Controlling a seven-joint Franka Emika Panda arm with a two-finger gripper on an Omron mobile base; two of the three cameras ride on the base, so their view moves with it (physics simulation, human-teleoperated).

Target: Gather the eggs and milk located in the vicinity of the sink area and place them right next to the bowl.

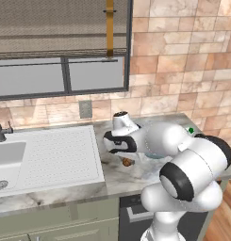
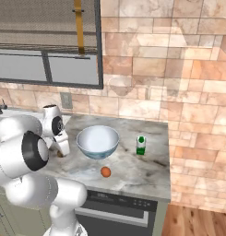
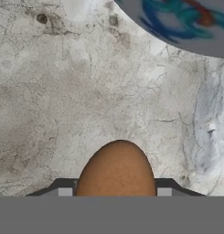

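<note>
Progress looks roughly two-thirds made, judging from how things lie. One orange-brown egg [image 2: 105, 172] already rests on the marble counter [image 2: 133, 170] just in front of the bowl [image 2: 98, 141], and the milk [image 2: 141, 145] (a small white carton with a green cap) stands upright near the bowl's right side. The gripper [image 3: 114, 192] has its fingers clamped on the darker brown egg [image 3: 116, 170], which sits between them low over the counter, left of the bowl and right of the sink area [image 1: 46, 157]. What is left, by my reckoning, is to set this second egg down beside the bowl and let go.

In the left base view the egg [image 1: 127, 162] shows as a small dark oval under the hand; whether it touches the stone there I cannot tell. Its shell is smooth, matte and finely speckled. The bowl is glossy, pale blue-white, wide with a deep curved inside. Veined grey-white marble makes up the counter, while the sink's drainboard is flat, white and dotted.
</note>
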